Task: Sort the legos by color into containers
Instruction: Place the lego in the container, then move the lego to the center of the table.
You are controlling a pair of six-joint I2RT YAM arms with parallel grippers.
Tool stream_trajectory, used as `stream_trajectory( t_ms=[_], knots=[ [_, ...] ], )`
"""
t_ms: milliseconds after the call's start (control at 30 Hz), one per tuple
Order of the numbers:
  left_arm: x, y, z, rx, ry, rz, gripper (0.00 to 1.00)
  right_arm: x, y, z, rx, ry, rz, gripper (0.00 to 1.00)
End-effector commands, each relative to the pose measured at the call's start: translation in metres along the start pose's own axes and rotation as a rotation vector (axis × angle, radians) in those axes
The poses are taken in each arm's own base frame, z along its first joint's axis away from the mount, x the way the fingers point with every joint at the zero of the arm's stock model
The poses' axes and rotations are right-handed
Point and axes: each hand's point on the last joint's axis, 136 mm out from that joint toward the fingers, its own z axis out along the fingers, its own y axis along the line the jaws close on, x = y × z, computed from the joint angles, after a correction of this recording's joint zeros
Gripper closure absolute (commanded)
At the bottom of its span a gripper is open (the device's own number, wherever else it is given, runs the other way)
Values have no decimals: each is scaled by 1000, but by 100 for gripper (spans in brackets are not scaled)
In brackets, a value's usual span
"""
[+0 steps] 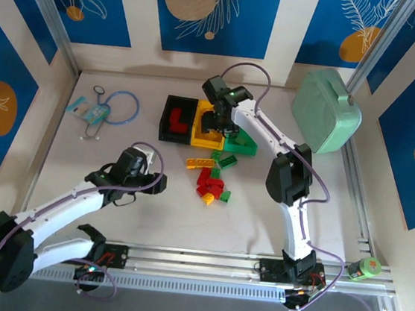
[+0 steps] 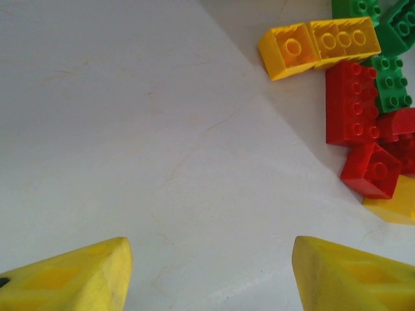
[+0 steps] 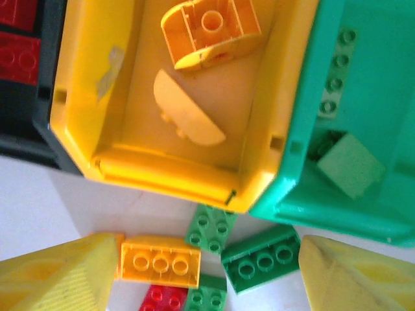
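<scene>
While my right end effector (image 3: 209, 241) hangs released: orange studded plastic brick (image 3: 160, 262) just beside one finger.
Brick: light, rigid, I judge; pinch flat sides.

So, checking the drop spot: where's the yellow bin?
In the top view the yellow bin sits mid-table, between the black bin and the green bin, under the right gripper.

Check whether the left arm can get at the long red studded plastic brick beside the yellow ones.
Probably yes: the left pincer stands open over bare white table, and nothing lies between it and the long red studded plastic brick.
</scene>
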Motion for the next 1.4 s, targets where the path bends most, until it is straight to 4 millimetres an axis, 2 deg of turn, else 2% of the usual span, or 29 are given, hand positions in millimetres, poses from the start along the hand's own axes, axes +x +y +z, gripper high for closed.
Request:
stream_trajectory(
  t_ms=[0,267,500,733,1000,1367],
  knots=[
    [-15,-16,0,37,-26,26,33,-4,-2,-30,-55,-88,45,25],
    [-26,-33,16,83,-13,39,32,36,-14,-39,-115,-88,67,25],
    [-29,-53,32,113,37,74,31,80,-24,-26,-137,-25,54,26],
    [-20,-90,46,163,97,176,31,118,-36,-14,-134,19,82,27],
    [-5,-122,68,194,172,236,39,136,-51,-15,-141,12,139,29],
    [8,-127,99,183,239,196,46,147,-67,-16,-155,2,190,30]
  ],
)
